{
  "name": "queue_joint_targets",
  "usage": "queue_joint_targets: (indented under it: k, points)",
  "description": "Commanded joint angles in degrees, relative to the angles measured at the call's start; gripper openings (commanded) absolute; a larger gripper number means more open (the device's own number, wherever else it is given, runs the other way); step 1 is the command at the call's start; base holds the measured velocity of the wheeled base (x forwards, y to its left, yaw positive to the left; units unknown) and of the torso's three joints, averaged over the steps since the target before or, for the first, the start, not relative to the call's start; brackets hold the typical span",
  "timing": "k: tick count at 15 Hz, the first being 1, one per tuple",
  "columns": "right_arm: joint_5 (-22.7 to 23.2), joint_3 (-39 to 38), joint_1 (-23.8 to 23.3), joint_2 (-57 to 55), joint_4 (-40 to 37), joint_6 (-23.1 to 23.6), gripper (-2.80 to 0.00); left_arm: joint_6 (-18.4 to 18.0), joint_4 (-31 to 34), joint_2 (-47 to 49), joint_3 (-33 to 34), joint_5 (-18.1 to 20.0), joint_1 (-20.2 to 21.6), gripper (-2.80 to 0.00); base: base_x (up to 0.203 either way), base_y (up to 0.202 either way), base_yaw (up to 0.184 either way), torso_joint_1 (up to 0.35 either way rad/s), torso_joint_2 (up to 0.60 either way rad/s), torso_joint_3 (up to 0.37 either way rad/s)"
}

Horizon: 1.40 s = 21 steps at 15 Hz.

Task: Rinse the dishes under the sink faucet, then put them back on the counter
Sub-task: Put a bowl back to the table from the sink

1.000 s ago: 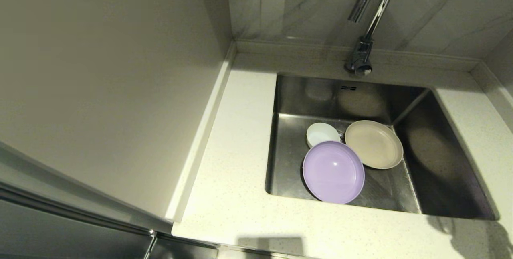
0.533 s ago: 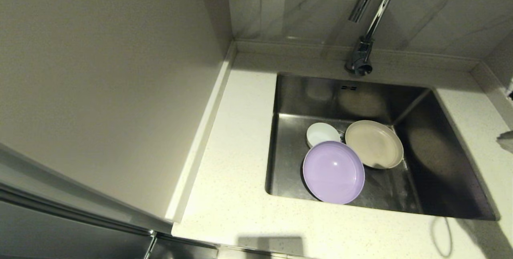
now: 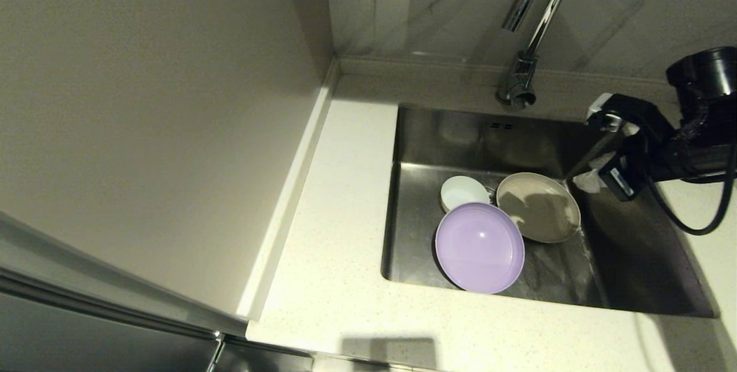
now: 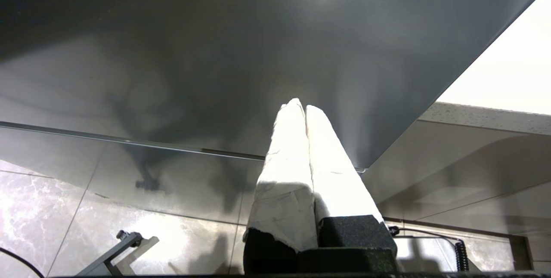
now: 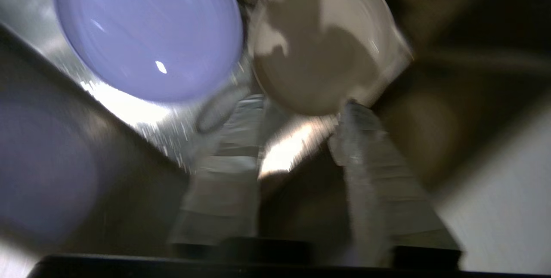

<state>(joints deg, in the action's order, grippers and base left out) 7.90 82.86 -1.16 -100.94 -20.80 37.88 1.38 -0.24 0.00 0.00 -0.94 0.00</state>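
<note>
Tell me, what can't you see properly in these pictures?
- Faucet: head view, its top is cut off by the picture's edge.
- Drain: head view, hidden under the white bowl, lavender plate and beige plate.
- Right gripper: head view shows it from the side; right wrist view is smeared.
- Sink: missing from the left wrist view, where the left gripper is.

Sink brushed steel – faucet shiny chrome – counter speckled stone.

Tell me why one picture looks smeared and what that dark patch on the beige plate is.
Right wrist view: motion blur smears the lavender plate and the right gripper. Head view: the patch on the beige plate is the arm's shadow. Left wrist view: a white covering wraps the left gripper's fingers.
</note>
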Motion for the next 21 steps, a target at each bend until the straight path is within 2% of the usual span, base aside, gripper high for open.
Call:
queue_joint_targets:
  k: [1,2,4,5,7,12,19,21]
  points:
    - [2.5,0.6,-0.2,-8.9,6.5,1.7,0.0,0.0,0.0,-0.1,0.0,0.0,0.0,-2.8,0.0,0.0,0.0,0.0,0.0,0.0]
    - [3.3,-0.1,-0.3,-11.2,11.9,3.6,0.0,0.0,0.0,-0.1,0.0,0.0,0.0,-2.8,0.0,0.0,0.0,0.0,0.0,0.0]
    - [6.1,-3.2,-1.4,-14.2,18.1,9.5,0.0,0.0,0.0,-0.1,0.0,0.0,0.0,-2.8,0.0,0.0,0.0,0.0,0.0,0.0]
    - [7.0,-4.1,-1.8,-15.5,20.7,10.7,0.0,0.0,0.0,-0.1,0.0,0.0,0.0,-2.8,0.0,0.0,0.0,0.0,0.0,0.0]
    - [7.2,-5.8,-1.9,-17.8,24.7,11.3,0.0,0.0,0.0,-0.1,0.0,0.0,0.0,-2.8,0.0,0.0,0.0,0.0,0.0,0.0]
    - [7.1,-8.6,-1.8,-19.2,25.2,11.5,0.0,0.0,0.0,-0.1,0.0,0.0,0.0,-2.8,0.0,0.0,0.0,0.0,0.0,0.0]
    - [6.9,-7.5,-0.5,-24.0,25.5,10.9,0.0,0.0,0.0,-0.1,0.0,0.0,0.0,-2.8,0.0,0.0,0.0,0.0,0.0,0.0]
    - [6.8,-5.9,-0.5,-26.8,28.4,10.9,0.0,0.0,0.0,-0.1,0.0,0.0,0.0,-2.8,0.0,0.0,0.0,0.0,0.0,0.0]
